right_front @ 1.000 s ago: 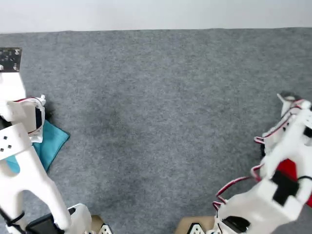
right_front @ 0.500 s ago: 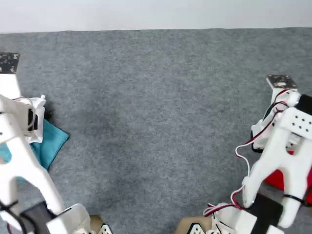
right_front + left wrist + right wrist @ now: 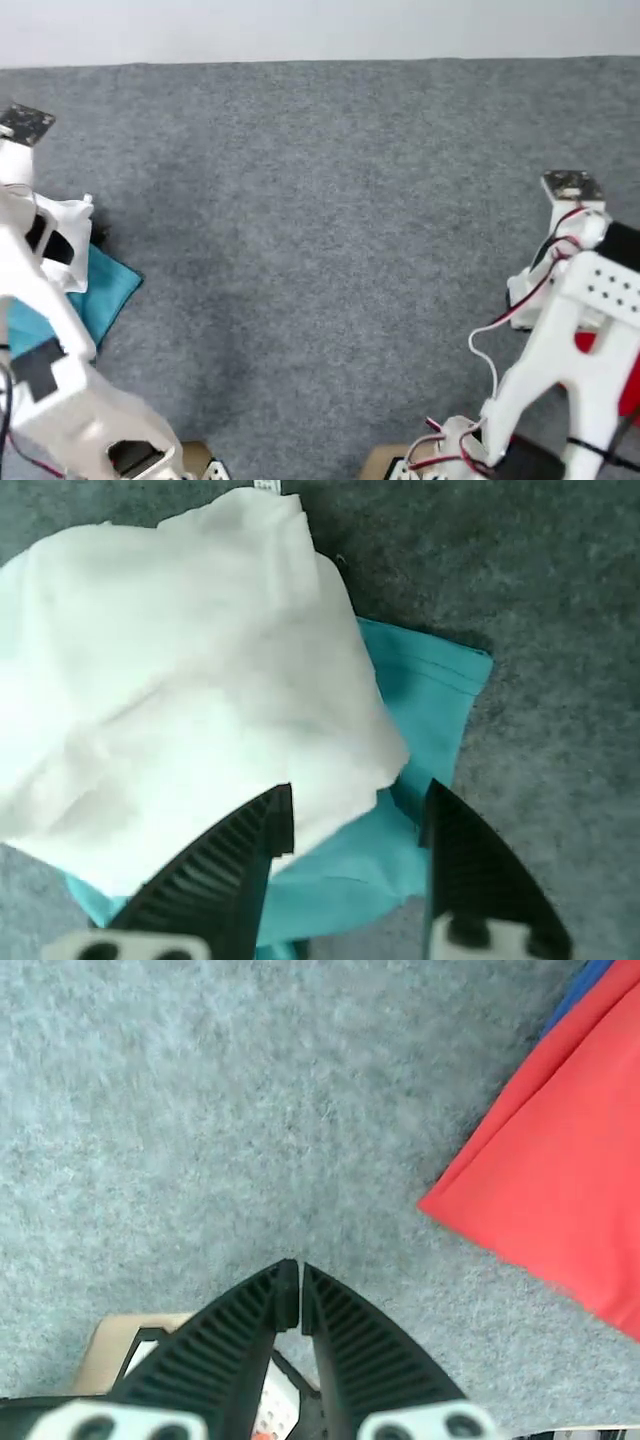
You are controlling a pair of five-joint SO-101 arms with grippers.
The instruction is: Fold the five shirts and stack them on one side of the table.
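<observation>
Left gripper (image 3: 360, 800), jaws spread, hangs over a folded white cloth shirt (image 3: 190, 670) laid on a folded teal shirt (image 3: 430, 700): the stack, kept at the grey felt table's (image 3: 330, 200) nine o'clock edge. Right gripper (image 3: 300, 1270), jaws pressed together, waits beside a red cloth shirt (image 3: 560, 1190) at four o'clock, likely next.

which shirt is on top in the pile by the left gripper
The white shirt: it lies over the teal shirt, whose edge and corner stick out from beneath it.
</observation>
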